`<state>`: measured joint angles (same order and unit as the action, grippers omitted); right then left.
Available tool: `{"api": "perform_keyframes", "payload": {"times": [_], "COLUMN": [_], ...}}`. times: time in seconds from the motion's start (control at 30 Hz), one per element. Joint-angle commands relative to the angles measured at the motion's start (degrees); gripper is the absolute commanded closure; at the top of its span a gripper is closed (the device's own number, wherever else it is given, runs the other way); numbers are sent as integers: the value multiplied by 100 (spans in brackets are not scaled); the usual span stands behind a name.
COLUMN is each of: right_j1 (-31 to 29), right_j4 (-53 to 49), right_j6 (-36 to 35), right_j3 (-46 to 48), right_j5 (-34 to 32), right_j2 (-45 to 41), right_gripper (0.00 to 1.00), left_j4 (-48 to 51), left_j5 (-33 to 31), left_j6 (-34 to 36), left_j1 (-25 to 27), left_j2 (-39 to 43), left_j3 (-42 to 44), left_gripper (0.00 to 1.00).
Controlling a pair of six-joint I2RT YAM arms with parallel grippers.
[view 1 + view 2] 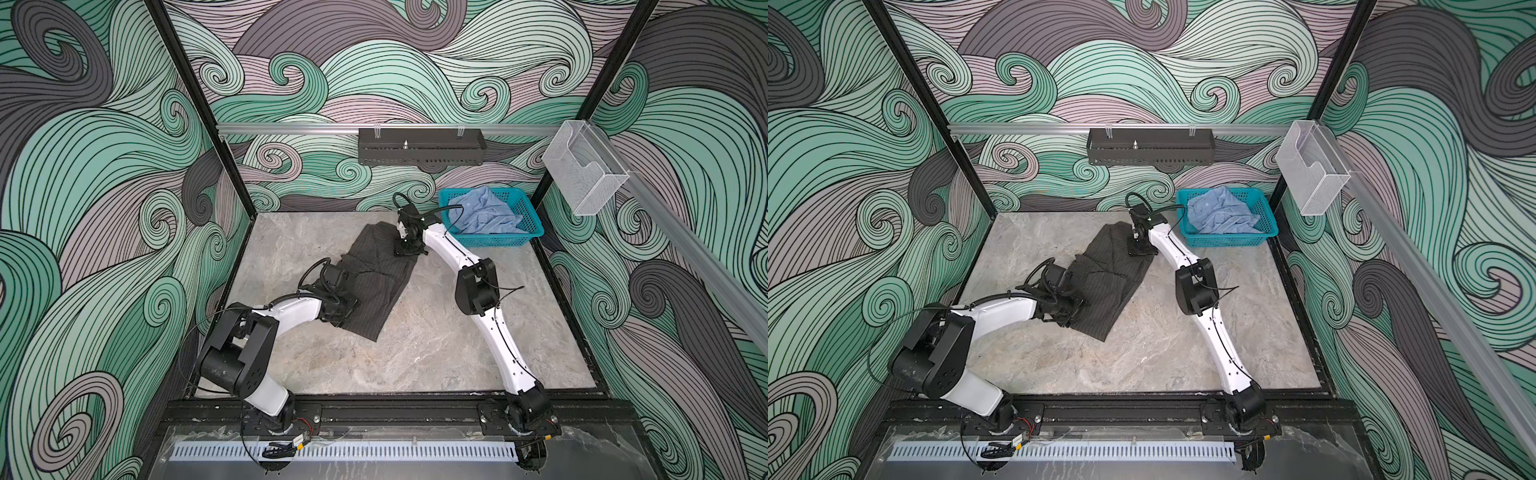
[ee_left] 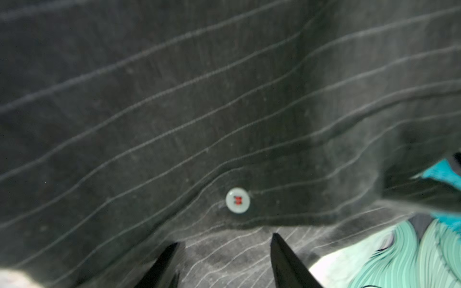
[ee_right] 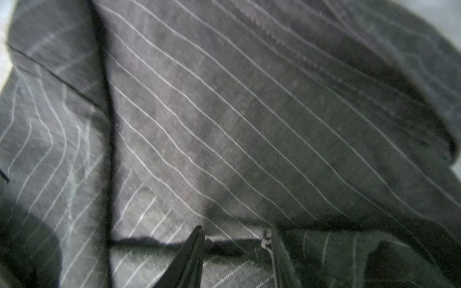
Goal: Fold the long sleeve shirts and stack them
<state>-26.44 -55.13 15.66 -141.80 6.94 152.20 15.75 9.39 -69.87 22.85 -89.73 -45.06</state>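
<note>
— Where are the shirts?
— The pinstriped shirt (image 1: 374, 274) lies on the bench (image 1: 436, 340) beside the basket (image 1: 490, 240). The blue shirt (image 1: 482, 210) sits inside it.
— The tools?
— The right tool (image 3: 235, 230) is on the shirt's end nearest the basket, the left tool (image 2: 224, 239) on its farthest. Both are half-spread, and whether they hold anything is unclear.
</note>
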Motion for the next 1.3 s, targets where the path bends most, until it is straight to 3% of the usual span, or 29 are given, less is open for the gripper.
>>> {"api": "perform_keyframes", "payload": {"times": [0.0,0.27,0.47,0.6,0.73,0.87,1.03,1.27], "right_j1": [-29,-265,-778,-821,-814,-816,-801,-720], "right_j4": [-646,62,820,878,783,790,895,1044], "right_j6": [137,505,1022,1115,1138,1189,1258,1281], "right_j3": [1069,4374,6384,6583,6405,6399,6605,6965], "right_j5": [248,561,611,388,337,323,375,465], "right_j2": [-440,-2095,-3352,-4031,-4336,-4390,-4579,-4735], "right_gripper": [55,55,54,52,52,52,53,53], "left_j4": [945,2522,3090,2991,2418,1725,1139,1136], "left_j5": [-112,475,891,1016,1042,1225,1380,1295], "left_j6": [926,3218,3925,3884,3248,2510,1936,1823], "left_j1": [-326,-1246,-1281,-1267,-1231,-1082,-496,343], "left_j2": [-132,-141,-84,404,487,-195,-1114,-1681], "left_j3": [-251,-1142,-1471,-1616,-1824,-2031,-2300,-2175], "left_gripper": [42,39,37,36,41,49,52,55]}}
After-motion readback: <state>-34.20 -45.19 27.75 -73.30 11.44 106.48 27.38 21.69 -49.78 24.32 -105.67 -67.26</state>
